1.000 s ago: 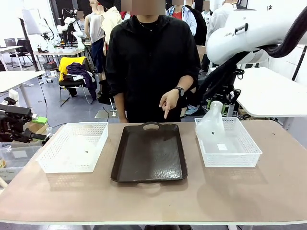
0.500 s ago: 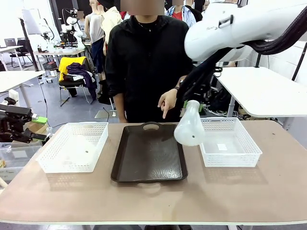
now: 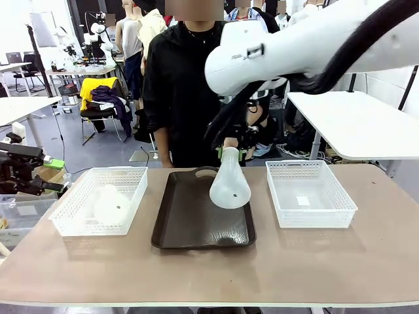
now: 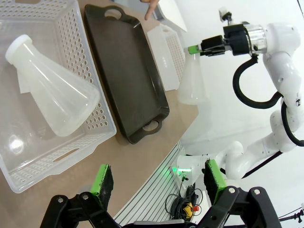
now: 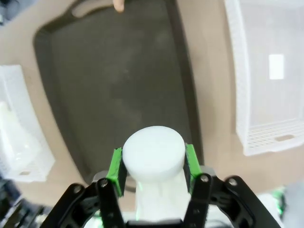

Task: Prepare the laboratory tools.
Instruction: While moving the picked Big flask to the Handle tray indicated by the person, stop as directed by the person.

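Just above the dark tray (image 3: 190, 226), toward its right edge, the first flask (image 3: 230, 184) of two translucent ones hangs neck-up from the right gripper (image 3: 230, 153). The gripper's green pads (image 5: 116, 170) are clamped on the neck under the rim, and the flask's long axis runs near vertical, perhaps tipped slightly. The second flask (image 4: 57, 97) lies on its side in the left basket (image 3: 91, 226), one of two white mesh baskets. Its neck points toward the far left corner, and it is hazy through the mesh from the front. The right basket (image 3: 314, 217) sits near the table's (image 3: 294, 261) right edge. The left gripper (image 4: 156, 178) hovers off the left edge, jaws wide, holding nothing. A person (image 3: 190, 85) at the far edge is partly blocked by the right arm (image 3: 294, 46); one finger (image 5: 118, 4) shows by the tray's far handle.
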You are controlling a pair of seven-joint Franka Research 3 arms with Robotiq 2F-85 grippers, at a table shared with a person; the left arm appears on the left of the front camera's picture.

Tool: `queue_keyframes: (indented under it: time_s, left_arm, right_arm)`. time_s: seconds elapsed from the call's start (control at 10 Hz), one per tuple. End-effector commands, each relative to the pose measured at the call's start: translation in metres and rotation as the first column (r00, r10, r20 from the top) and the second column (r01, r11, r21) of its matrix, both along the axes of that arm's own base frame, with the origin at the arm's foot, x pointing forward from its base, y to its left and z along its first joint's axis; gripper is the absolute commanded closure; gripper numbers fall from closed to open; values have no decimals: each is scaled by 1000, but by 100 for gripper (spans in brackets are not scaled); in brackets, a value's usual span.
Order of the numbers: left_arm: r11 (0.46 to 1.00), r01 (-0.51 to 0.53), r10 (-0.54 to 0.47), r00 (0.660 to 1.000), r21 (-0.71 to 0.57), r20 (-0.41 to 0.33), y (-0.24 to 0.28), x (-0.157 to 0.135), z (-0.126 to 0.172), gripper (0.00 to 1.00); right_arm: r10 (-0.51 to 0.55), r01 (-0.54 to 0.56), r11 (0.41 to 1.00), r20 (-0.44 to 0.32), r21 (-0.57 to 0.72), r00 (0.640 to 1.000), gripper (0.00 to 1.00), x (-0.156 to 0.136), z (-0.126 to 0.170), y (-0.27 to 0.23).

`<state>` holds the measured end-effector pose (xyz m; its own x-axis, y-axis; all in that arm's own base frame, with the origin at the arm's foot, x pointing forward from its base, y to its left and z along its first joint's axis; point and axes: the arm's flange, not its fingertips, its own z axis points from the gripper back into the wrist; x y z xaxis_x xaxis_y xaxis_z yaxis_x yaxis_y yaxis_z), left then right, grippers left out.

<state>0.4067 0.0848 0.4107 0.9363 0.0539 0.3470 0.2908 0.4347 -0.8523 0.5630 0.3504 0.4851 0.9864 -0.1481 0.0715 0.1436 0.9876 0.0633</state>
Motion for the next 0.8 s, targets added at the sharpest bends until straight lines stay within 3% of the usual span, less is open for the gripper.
queue_keyframes:
  time_s: [0.0, 0.2, 0.7]
  left_arm:
    - [1000, -3, 3, 1000, -4, 4, 2, 0, 1, 0]
    - [1000, -3, 3, 1000, -4, 4, 2, 0, 1, 0]
    - [1000, -3, 3, 1000, -4, 4, 2, 0, 1, 0]
  right_arm:
    - [-6, 4, 998, -30, -68, 1000, 100, 40, 13, 35]
    - [28, -37, 992, -75, -117, 997, 100, 65, 6, 68]
    - [33, -47, 990, -104, -133, 994, 100, 115, -19, 117]
